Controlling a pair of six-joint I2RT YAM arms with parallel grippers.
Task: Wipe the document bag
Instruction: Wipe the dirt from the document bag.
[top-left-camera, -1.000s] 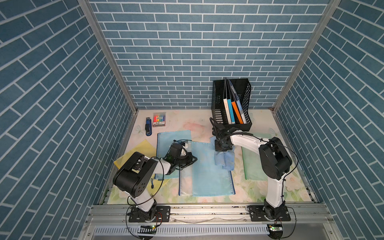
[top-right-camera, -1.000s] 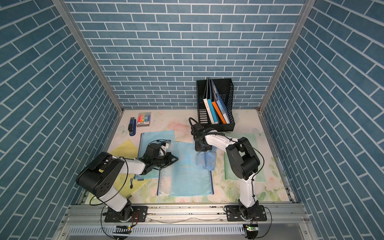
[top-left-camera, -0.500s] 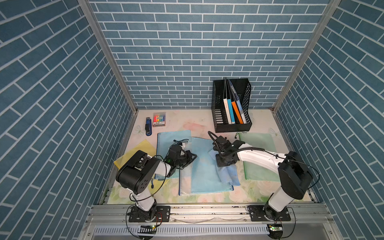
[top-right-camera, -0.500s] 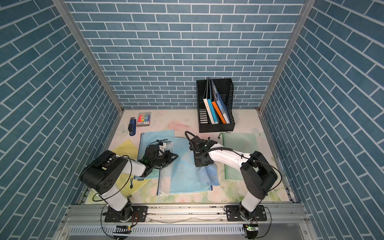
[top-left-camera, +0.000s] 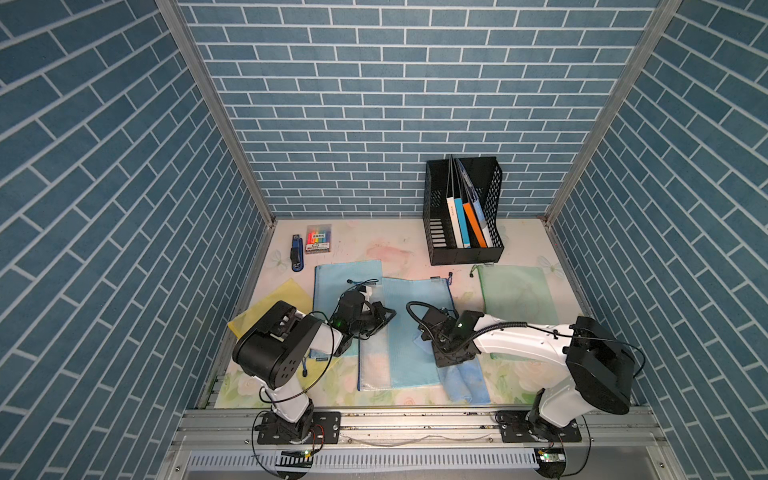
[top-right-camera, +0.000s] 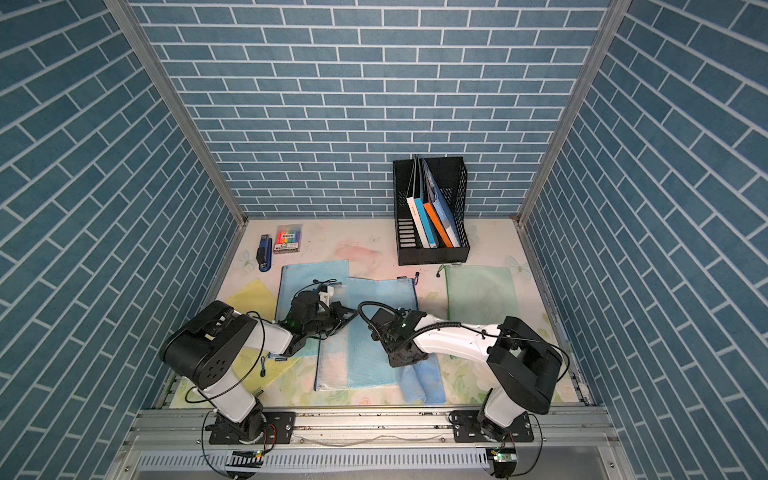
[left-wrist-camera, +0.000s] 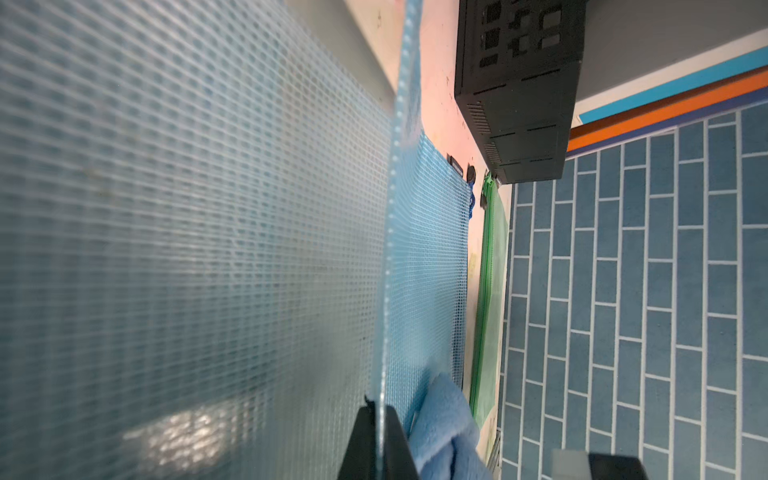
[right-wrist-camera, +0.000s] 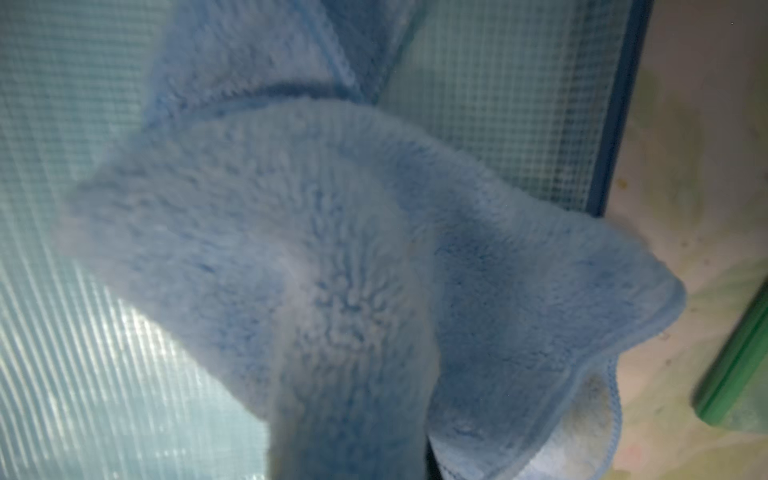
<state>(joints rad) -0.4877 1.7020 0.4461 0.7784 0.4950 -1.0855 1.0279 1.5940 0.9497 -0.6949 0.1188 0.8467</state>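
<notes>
Where the translucent blue mesh document bag (top-left-camera: 395, 345) lies flat mid-table, long axis running near to far, the left gripper (top-left-camera: 384, 318) is clamped on a raised fold of the mesh, inward of its left edge. The right gripper (top-left-camera: 453, 360), closed on a fluffy light-blue cloth (top-left-camera: 465, 382), sits at the bag's near right corner. Most of the mesh face lies left and far of those jaws, so the right arm is likely the one to stroke.

This looks like a robotics lab cell dressed up as an office desk; the walls (top-left-camera: 374, 104) are only printed blue brick between aluminium posts (top-left-camera: 216, 108); a left arm (top-left-camera: 274, 353) and a right arm (top-left-camera: 598, 374) are bolted to a metal rail (top-left-camera: 415, 424); the floral table cover (top-left-camera: 399, 245) carries a black file rack (top-left-camera: 494, 195), a stapler (top-left-camera: 296, 257), a colourful stationery pack (top-left-camera: 319, 240) and a document bag (top-left-camera: 409, 303).
</notes>
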